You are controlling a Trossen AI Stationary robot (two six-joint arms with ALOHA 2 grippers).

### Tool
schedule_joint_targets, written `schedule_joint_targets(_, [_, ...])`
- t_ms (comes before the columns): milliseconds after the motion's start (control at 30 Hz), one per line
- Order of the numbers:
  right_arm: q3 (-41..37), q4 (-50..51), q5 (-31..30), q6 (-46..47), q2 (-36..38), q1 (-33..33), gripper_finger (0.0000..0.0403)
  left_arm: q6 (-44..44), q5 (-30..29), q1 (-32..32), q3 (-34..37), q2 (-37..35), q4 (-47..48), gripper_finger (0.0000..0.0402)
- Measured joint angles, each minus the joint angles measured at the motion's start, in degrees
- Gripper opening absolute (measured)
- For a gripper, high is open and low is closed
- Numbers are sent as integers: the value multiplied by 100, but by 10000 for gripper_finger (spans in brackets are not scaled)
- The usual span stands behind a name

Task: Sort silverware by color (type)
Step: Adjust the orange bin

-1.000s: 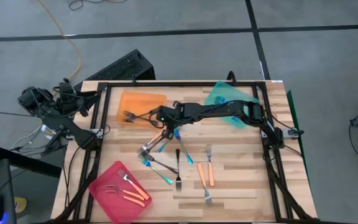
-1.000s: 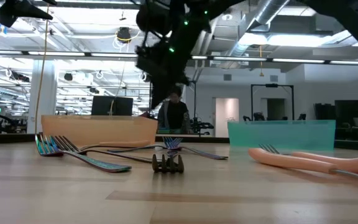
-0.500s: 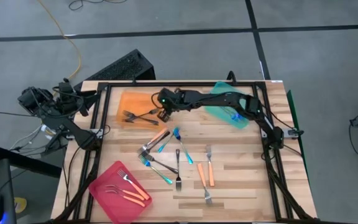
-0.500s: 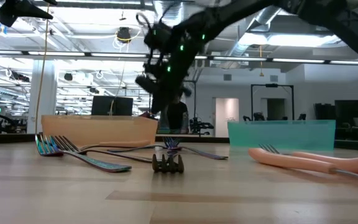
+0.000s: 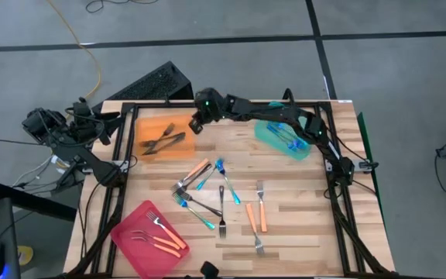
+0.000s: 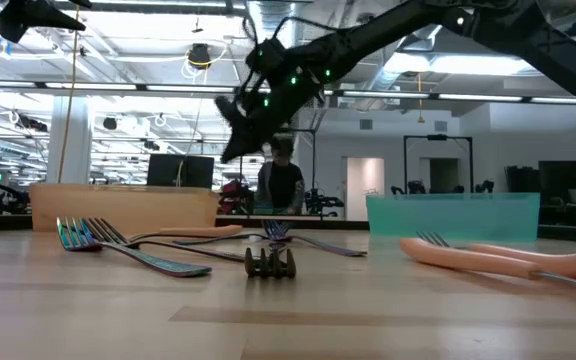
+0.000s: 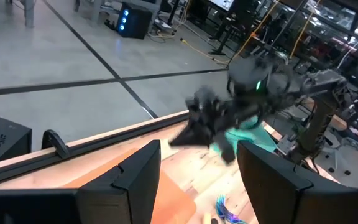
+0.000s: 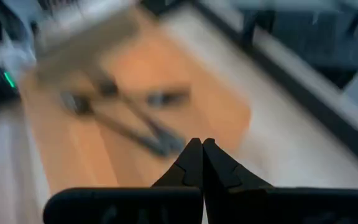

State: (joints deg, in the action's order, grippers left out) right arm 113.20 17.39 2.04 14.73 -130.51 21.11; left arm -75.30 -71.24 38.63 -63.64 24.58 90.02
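Bare tabletop (image 5: pixel 308 201) lay open beside the central fork cluster (image 5: pixel 207 190), while the right arm (image 5: pixel 269 112) barred passage beyond that cluster.

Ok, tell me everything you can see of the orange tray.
The orange tray is a shallow, translucent rectangular dish, plastic by its look, lying flat at the table's far left corner area. Three dark metal forks lie crossed inside it. The right pincer, shut and empty, hangs just beyond its right edge, not touching it. From the low view, only its long side wall shows.
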Motion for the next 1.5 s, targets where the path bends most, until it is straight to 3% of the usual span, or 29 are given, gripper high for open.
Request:
schedule_joint_targets(167, [730, 649, 500, -161, 27, -29, 15, 6, -2, 2, 0, 0, 0, 197])
schedule_joint_targets(300, [1053, 805, 640, -428, 32, -426, 15, 67, -6, 0, 0, 0, 0, 197])
schedule_joint_targets(433, [1010, 673, 262, -637, -13, -893, 15, 73, -10, 1, 0, 0, 0, 197])
schedule_joint_targets(567, [932, 172, -565, -864, -265, -1199, 15, 69, -8, 1, 0, 2, 0, 197])
schedule_joint_targets(700, [933, -155, -786, -764, -587, -1273, 15, 17, 4, 1, 0, 2, -1, 197])
schedule_joint_targets(1000, [921, 184, -654, -556, -1039, -1369, 15, -90, 71, 0, 0, 2, 0, 197])
schedule_joint_targets(1400, [919, 1390, -519, -1011, -1001, -1514, 15, -101, 96, 0, 0, 1, 0, 197])
schedule_joint_targets(1500, [921, 1259, -472, -1027, -936, -1559, 15, -101, 94, 0, 0, 0, 0, 197])
